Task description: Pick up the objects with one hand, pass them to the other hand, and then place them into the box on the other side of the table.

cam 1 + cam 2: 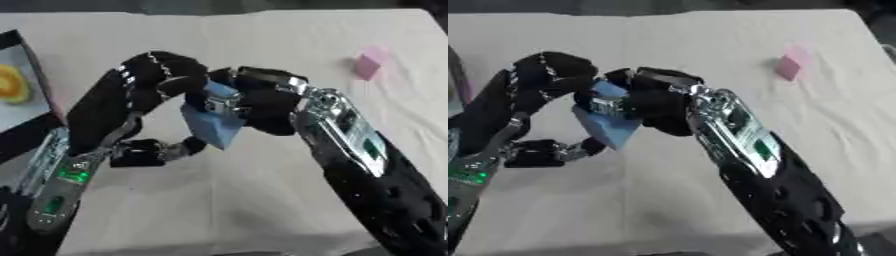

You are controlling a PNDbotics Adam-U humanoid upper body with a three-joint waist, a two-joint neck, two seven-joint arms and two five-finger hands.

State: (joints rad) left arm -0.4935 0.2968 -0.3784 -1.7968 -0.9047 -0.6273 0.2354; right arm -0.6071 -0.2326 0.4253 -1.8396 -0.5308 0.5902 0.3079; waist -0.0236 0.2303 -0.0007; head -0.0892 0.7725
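A pink block is seen right of the blue block, which is pinched between fingers of left hand and right hand.

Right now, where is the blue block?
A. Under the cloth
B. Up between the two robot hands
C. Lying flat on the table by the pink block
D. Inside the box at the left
B: the blue block sits off the table between the left robot hand and the right robot hand, while the pink block lies alone far off.
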